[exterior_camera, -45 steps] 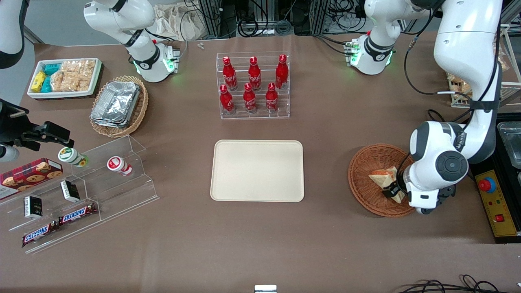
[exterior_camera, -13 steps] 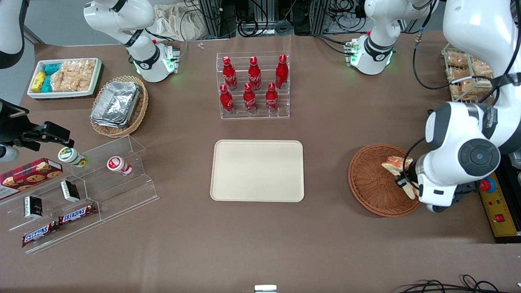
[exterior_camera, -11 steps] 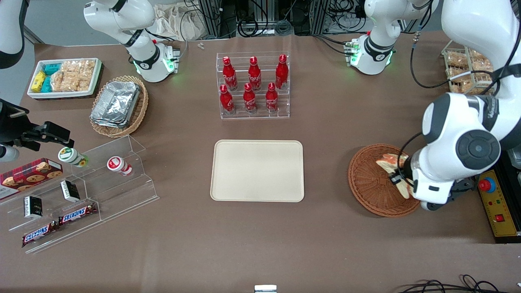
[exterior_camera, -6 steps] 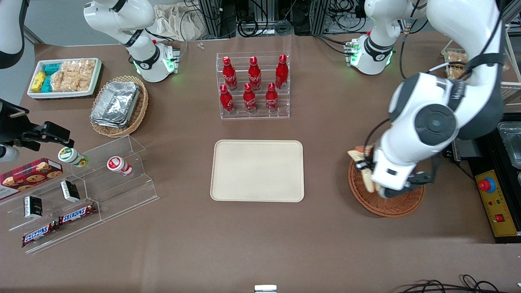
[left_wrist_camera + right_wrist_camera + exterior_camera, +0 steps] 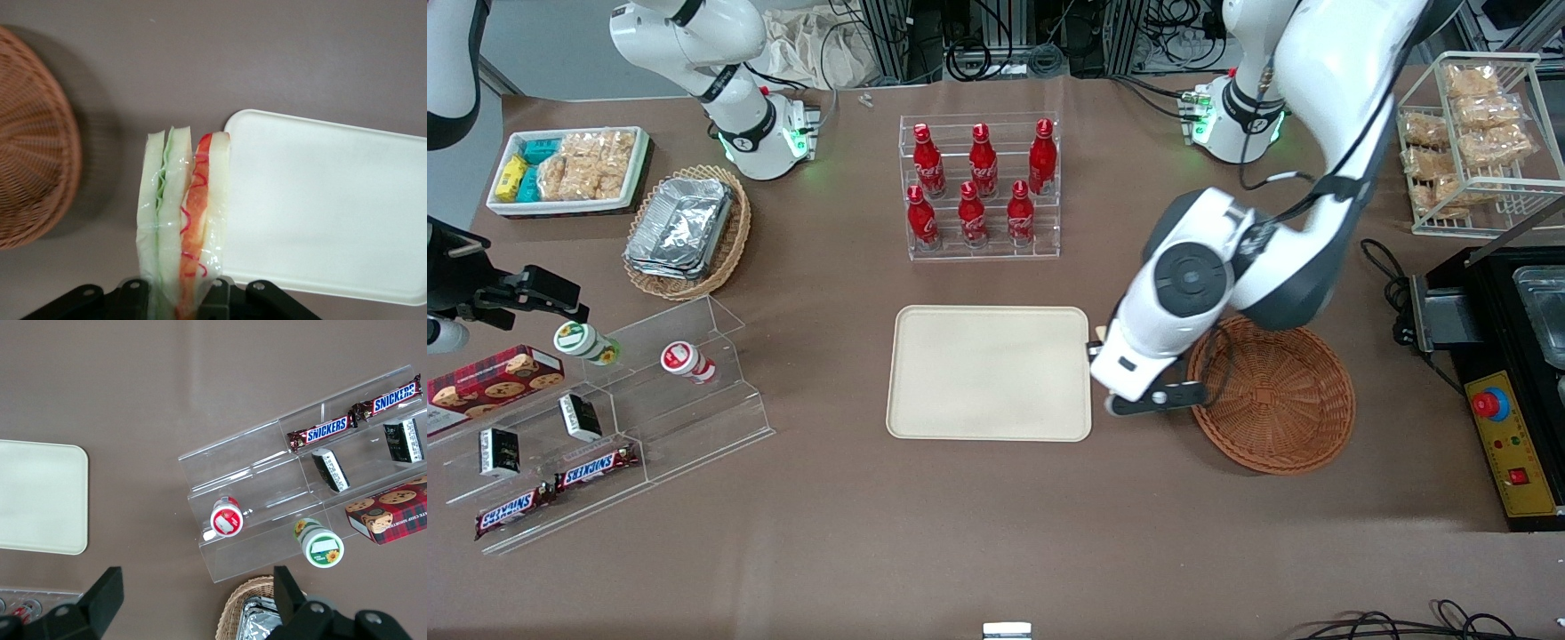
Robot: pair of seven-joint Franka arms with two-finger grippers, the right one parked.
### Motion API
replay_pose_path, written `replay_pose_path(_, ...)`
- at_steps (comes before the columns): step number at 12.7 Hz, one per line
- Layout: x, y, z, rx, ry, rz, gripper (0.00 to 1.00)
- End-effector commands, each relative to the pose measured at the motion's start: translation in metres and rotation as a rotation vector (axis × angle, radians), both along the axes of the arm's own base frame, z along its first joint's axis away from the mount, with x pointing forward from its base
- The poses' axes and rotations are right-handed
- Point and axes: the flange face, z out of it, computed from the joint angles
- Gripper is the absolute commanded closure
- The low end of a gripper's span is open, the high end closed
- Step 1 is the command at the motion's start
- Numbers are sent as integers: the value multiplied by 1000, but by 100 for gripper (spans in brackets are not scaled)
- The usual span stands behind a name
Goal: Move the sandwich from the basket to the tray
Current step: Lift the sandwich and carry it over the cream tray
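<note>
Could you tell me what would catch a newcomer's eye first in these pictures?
Most striking is the gripper, shut on the sandwich and holding it in the air over the brown table between the wicker basket and the edge of the cream tray. The red cola bottles, ranked in a clear rack farther from the front camera than the tray, draw the eye next.

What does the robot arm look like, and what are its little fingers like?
The working arm is shiny white with dark grey joints, a round dark grey cap, small grey lettering and a thin black cable alongside. Its base glows green. The gripper is white, with black fingers.
</note>
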Motion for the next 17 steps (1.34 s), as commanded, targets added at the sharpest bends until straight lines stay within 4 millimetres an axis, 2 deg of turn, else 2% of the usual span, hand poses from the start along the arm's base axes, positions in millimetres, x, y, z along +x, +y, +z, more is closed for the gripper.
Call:
replay_pose_path(1, -10, -14, -38, -23, -23, -40, 100)
replay_pose_path(3, -9, -22, -70, -52, -22, -44, 100)
replay_pose_path(7, -19, -47, -117, -73, -20, -87, 100)
replay_pose_path(8, -22, -54, -119, -74, -27, -100, 100)
replay_pose_path(13, -24, -55, -143, -51, -13, -121, 100)
replay_pose_path(16, -34, -70, -149, -47, -13, -141, 90)
replay_pose_path(17, -35, -70, -150, -47, -11, -141, 83)
